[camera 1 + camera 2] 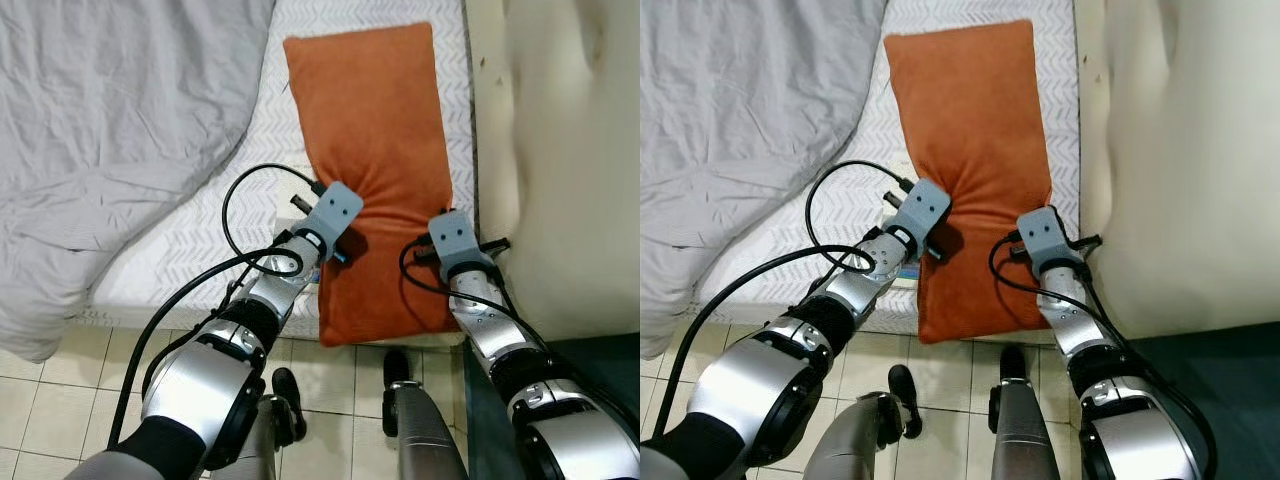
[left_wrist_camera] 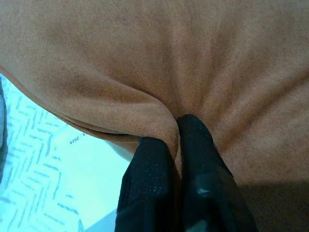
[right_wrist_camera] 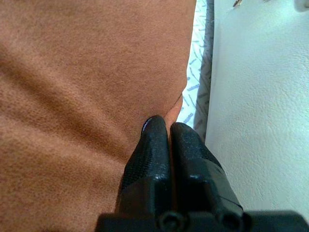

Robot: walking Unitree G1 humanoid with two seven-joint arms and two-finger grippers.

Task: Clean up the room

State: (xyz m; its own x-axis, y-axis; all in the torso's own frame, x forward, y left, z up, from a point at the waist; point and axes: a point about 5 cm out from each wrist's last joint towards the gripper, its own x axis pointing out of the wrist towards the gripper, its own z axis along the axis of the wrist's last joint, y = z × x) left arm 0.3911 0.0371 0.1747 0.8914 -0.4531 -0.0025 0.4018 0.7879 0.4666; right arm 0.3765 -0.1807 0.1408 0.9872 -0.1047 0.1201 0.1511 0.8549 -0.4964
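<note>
I have both arms out over the near edge of the bed (image 1: 190,250), one on each side of the orange pillow (image 1: 375,150). The pillow lies lengthwise on the white patterned mattress, along the edge nearest the cream wall (image 1: 570,150), with its near end hanging over the mattress edge above the tiled floor (image 1: 50,400). My left gripper (image 2: 175,126) has its two black fingers pressed together on a pinched fold of the pillow's left edge, about midway along its length. My right gripper (image 3: 166,123) is closed tight on the pillow's right edge, just beside the gap between mattress and wall. A rumpled grey blanket (image 1: 110,120) covers the far left part of the bed, apart from the pillow.
</note>
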